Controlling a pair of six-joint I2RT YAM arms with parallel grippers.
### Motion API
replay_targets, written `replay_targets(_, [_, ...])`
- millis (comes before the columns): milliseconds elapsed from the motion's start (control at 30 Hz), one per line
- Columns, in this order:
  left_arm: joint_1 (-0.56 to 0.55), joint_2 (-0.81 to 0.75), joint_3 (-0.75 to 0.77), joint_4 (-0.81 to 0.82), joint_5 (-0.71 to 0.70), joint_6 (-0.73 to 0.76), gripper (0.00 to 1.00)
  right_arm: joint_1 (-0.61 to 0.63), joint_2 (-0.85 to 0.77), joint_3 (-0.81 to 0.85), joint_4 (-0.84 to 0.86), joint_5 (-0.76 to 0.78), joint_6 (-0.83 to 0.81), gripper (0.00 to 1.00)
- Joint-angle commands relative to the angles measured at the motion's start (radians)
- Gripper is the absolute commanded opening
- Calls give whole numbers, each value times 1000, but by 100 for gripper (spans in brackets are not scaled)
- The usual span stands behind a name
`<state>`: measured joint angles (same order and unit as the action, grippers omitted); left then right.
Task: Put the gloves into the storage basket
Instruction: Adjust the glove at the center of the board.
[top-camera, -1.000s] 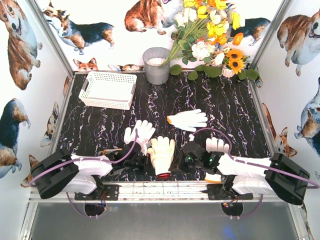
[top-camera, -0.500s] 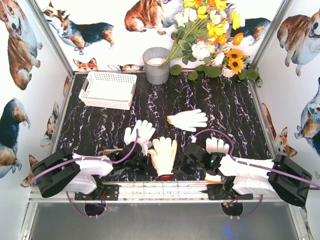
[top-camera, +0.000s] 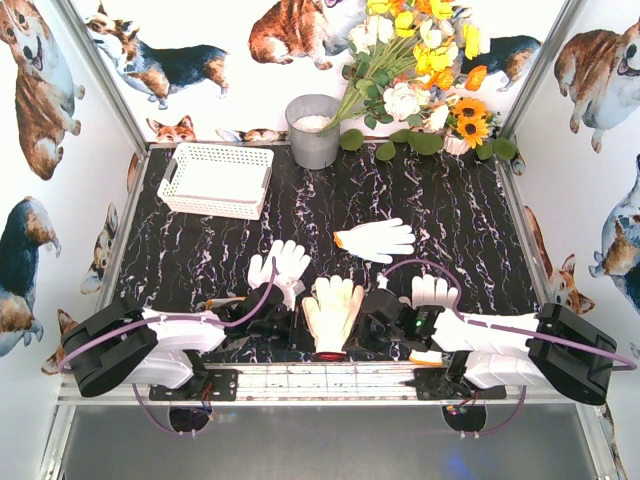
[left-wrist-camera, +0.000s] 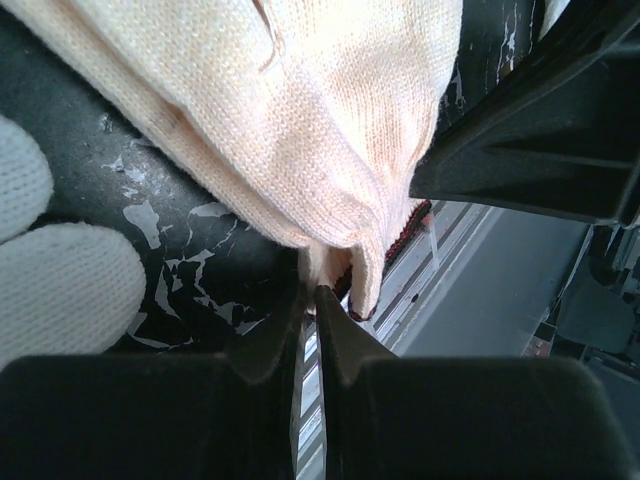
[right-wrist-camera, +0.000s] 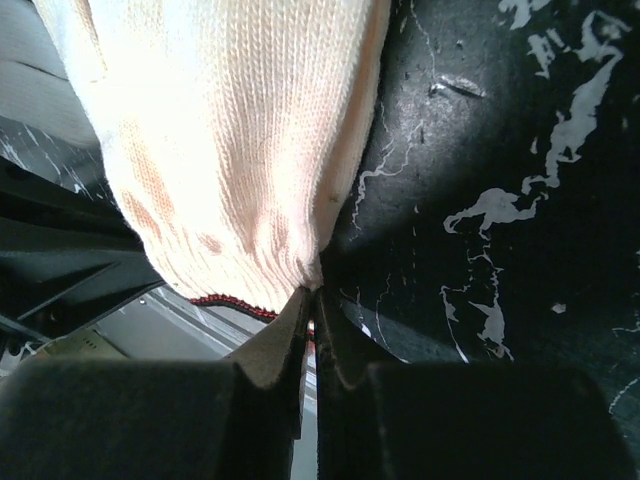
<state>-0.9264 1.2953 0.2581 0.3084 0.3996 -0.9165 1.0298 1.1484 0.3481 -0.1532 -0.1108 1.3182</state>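
A cream glove with a red cuff edge (top-camera: 332, 308) lies near the table's front edge, between both arms. My left gripper (left-wrist-camera: 315, 295) is shut on the cuff's left corner, and the glove (left-wrist-camera: 300, 110) spreads away above it. My right gripper (right-wrist-camera: 312, 295) is shut on the cuff's other corner of the same glove (right-wrist-camera: 230, 130). In the top view the left gripper (top-camera: 300, 330) and right gripper (top-camera: 362, 325) flank the cuff. Three white gloves lie on the black marble table: one (top-camera: 285, 262) just left of centre, one (top-camera: 378, 239) further back, one (top-camera: 432, 290) by the right arm. The storage basket (top-camera: 216, 178) stands at the back left.
A grey metal bucket (top-camera: 312, 130) and a bunch of flowers (top-camera: 420, 70) stand at the back. The white glove's fingers (left-wrist-camera: 60, 290) lie just left of the left gripper. A metal rail (top-camera: 330, 378) runs along the near table edge under the cuff.
The cream glove has shifted slightly to the right and toward the front edge, held at both cuff corners. The right arm has barely moved.
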Motion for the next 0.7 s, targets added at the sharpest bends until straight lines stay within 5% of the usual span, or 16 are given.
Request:
replay_targets(0, [-9,-25,12,-1,-20,6,3,12,34,24,51,7,8,2])
replay_targets(167, [-9,-36,20,-21,-29,8,7,15,72,25,47,12,13,2])
replay_targets(433, [-9,-243,12,-245,-184,12,44,16,44,25,-51,72,39,5])
replay_targets(667, [-8,-365,106,-487,-286,92,50,15,6,20,-69,93,38,7])
